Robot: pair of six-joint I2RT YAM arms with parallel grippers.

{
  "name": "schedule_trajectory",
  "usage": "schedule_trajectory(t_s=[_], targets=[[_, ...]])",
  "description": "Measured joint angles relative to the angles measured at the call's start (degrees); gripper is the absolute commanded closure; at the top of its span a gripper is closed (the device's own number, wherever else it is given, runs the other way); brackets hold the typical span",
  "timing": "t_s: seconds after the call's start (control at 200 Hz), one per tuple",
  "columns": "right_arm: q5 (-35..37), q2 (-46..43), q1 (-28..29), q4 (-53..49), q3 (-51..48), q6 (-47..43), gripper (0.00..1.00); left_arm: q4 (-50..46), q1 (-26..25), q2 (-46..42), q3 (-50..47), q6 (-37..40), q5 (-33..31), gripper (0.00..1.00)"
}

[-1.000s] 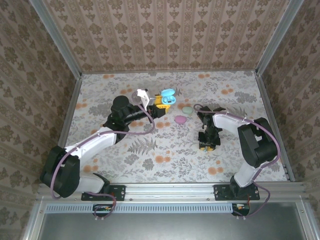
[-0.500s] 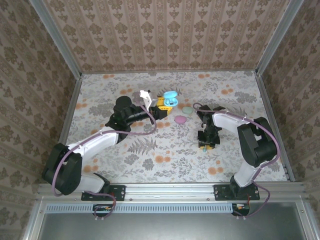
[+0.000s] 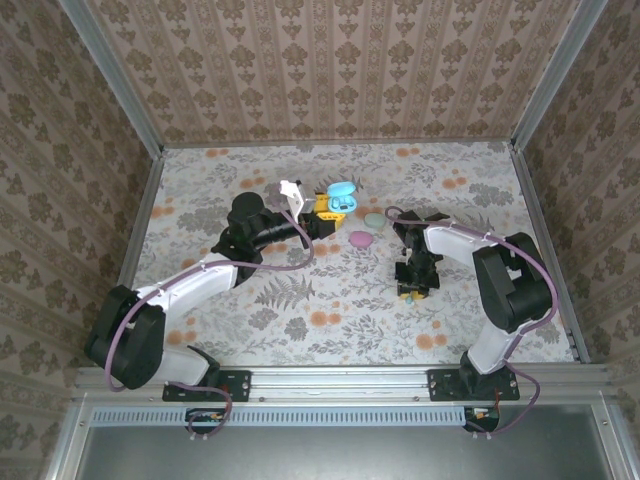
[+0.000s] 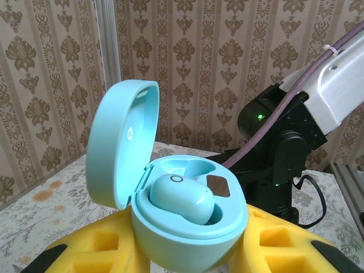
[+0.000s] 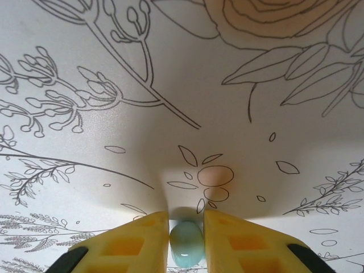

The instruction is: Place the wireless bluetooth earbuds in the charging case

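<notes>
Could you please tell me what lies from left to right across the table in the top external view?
Open blue charging case → pink case → mint case → right gripper, pinching an earbud.

Brown damask wallpaper walls on three sides; floral-print tabletop; aluminium rail along near edge.

Open charging case cradles 1 earbud
</notes>
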Motion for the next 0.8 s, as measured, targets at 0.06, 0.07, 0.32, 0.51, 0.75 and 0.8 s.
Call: schedule_trajectory(t_s=[0.06,0.07,0.32,0.51,0.75,0.8], targets=[[0.0,0.1,0.0,0.0,0.0,0.0,0.73,0.0,0.0,0.0,-0.2,0.0,0.0,0.71],[0.0,0.2,0.0,0.0,0.0,-0.1,0.73,0.0,0.0,0.0,-0.2,0.0,0.0,0.71],[0.0,0.2,0.0,0.0,0.0,-0.2,0.73,0.0,0.0,0.0,-0.4,0.0,0.0,0.71],[-0.1,0.2,0.0,0.0,0.0,-0.3,0.71,0.0,0.0,0.0,-0.4,0.0,0.0,0.71],[-0.2,0.2,0.0,-0.1,0.0,-1.3,0.73,0.0,0.0,0.0,-0.4,0.0,0.0,0.71],[-0.2,0.2,0.0,-0.2,0.0,-1.5,0.75,0.0,0.0,0.0,-0.4,0.0,0.0,0.71]])
